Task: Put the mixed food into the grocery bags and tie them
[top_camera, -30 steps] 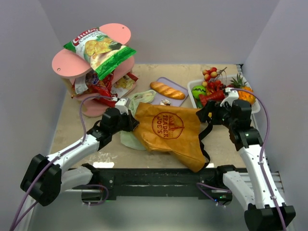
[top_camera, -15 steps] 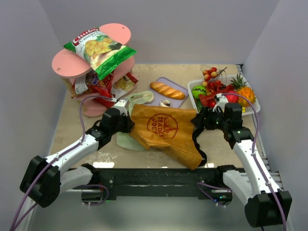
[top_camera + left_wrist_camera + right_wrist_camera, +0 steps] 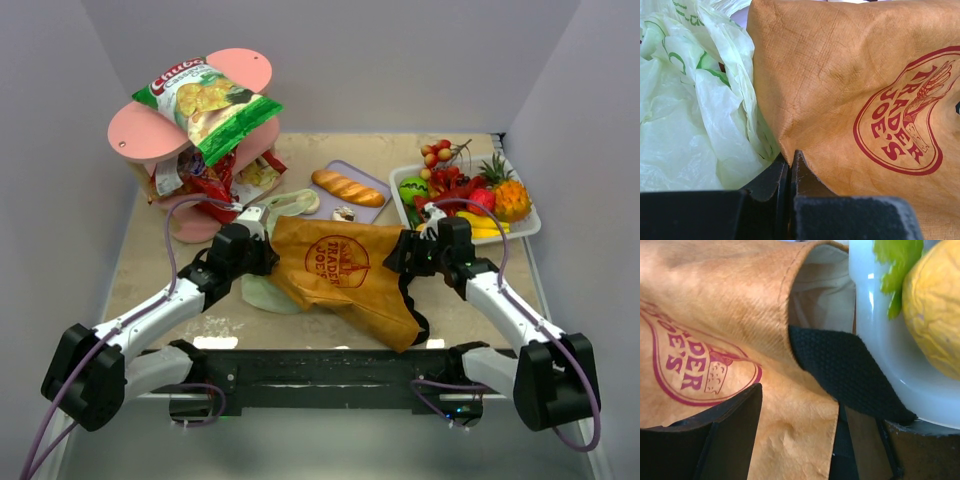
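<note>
The brown paper Trader Joe's bag [image 3: 345, 270] lies flat at the table's middle, partly on the pale-green plastic bag [image 3: 262, 294]. My left gripper [image 3: 262, 243] is shut on the brown bag's left corner [image 3: 790, 157], with the plastic bag [image 3: 690, 110] beside it. My right gripper [image 3: 405, 250] is open, and the bag's right edge [image 3: 805, 440] and black strap [image 3: 845, 370] lie between its fingers [image 3: 725, 435]. The green-and-white chips bag [image 3: 208, 105] and red packets [image 3: 210, 180] rest on a pink stand. The bread loaf [image 3: 347, 187] and a small pale piece [image 3: 344, 213] lie behind the bag.
The pink round-shelved stand [image 3: 135, 135] is at the back left. A white tray [image 3: 525, 228] of toy fruit is at the right, its wall close to my right gripper [image 3: 875, 330]. A purple board [image 3: 372, 180] lies under the loaf. Walls enclose the table.
My right gripper has come down and moved left towards the bag's right edge. The brown bag has sunk flatter and shifted slightly left. My left gripper has stayed put.
</note>
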Tool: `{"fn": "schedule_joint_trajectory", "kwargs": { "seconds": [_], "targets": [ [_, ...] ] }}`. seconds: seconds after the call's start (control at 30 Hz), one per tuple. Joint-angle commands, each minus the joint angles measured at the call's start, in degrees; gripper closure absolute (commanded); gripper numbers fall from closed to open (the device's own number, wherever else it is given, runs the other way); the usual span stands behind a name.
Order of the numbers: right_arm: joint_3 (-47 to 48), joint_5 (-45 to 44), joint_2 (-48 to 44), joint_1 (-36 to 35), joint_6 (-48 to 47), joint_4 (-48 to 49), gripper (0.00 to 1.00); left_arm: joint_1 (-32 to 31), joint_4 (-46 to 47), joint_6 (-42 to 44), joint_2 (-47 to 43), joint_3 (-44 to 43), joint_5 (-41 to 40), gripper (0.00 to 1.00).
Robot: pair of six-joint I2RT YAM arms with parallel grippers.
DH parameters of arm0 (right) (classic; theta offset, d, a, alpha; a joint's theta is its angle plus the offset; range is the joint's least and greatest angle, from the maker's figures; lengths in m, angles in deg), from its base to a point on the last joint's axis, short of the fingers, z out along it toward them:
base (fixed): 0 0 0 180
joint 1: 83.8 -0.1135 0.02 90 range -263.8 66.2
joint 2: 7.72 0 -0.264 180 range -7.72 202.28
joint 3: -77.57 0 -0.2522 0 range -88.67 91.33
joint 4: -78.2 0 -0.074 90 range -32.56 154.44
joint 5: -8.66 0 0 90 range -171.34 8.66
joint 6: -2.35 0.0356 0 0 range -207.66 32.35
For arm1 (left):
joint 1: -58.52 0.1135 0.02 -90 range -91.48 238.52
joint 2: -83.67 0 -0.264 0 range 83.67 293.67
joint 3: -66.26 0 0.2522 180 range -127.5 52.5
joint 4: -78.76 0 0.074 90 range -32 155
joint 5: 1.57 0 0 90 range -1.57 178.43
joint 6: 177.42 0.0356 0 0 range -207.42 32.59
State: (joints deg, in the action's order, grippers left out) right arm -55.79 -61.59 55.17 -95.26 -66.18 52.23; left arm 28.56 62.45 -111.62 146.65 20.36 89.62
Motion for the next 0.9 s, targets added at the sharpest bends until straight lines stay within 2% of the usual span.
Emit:
{"fn": "schedule_joint_trajectory", "kwargs": {
  "seconds": [0.0, 0.13, 0.23, 0.33, 0.37, 0.4, 0.43, 0.47, 0.53, 0.57, 0.63, 0.67, 0.77, 0.87],
  "targets": [
    [-1.1, -4.5, 2.8, -1.4, 1.6, 7.8, 0.30, 0.7, 0.7, 2.2, -0.7, -2.2, -1.5, 1.00],
    [-2.0, -5.0, 5.9, -2.2, 1.6, 10.9, 0.30, 0.7, 1.2, 2.3, -1.0, -2.2, 1.0, 1.00],
    [-2.5, -1.7, 6.0, -2.5, 1.2, 11.9, 0.39, 0.7, 1.1, 2.4, -0.8, -2.4, 1.2, 1.00],
    [-2.2, 1.8, 4.5, -2.8, 1.5, 12.4, 0.58, 0.7, 0.9, 2.3, -0.5, -2.4, 1.5, 1.00],
    [-1.7, 2.0, 2.6, -2.9, 1.7, 12.4, 0.70, 0.7, 0.7, 2.4, -0.4, -2.8, 1.8, 1.00],
    [-1.3, 2.1, 1.5, -3.0, 1.9, 10.6, 0.74, 0.8, 0.1, 2.5, -0.4, -3.1, 2.1, 1.00],
    [-1.0, 1.9, 0.3, -3.0, 2.1, 8.2, 0.75, 0.7, -0.3, 2.7, -0.6, -3.4, 2.1, 0.95],
    [0.0, 1.8, -2.1, -3.0, 2.2, 6.9, 0.80, 0.7, -0.6, 2.8, -1.1, -4.0, 2.2, 0.82],
    [1.3, 1.5, -4.3, -3.1, 2.0, 2.7, 0.84, 0.5, -2.0, 4.0, -1.8, -4.9, 2.1, 0.63],
    [2.7, 1.4, -5.2, -3.2, 1.7, 1.3, 0.92, 0.4, -2.5, 4.3, -2.7, -5.4, 2.2, 0.46],
    [4.5, 1.5, -7.9, -3.1, 1.6, -1.8, 0.98, -1.9, -4.0, 6.2, -4.1, -7.3, 0.8, 0.34],
    [5.2, 1.9, -8.7, -3.2, 1.6, -2.6, 1.00, -3.4, -4.8, 7.0, -4.4, -8.1, -3.1, 0.27],
    [8.2, 3.2, -10.9, -3.2, 1.6, -6.0, 1.00, -12.6, -10.3, 10.0, -3.7, -13.9, -12.4, 0.20],
    [11.4, 4.2, -12.6, -3.3, 3.0, -7.9, 1.00, -15.6, -14.1, 10.8, -2.9, -18.0, -17.4, 0.18]
  ]
}}
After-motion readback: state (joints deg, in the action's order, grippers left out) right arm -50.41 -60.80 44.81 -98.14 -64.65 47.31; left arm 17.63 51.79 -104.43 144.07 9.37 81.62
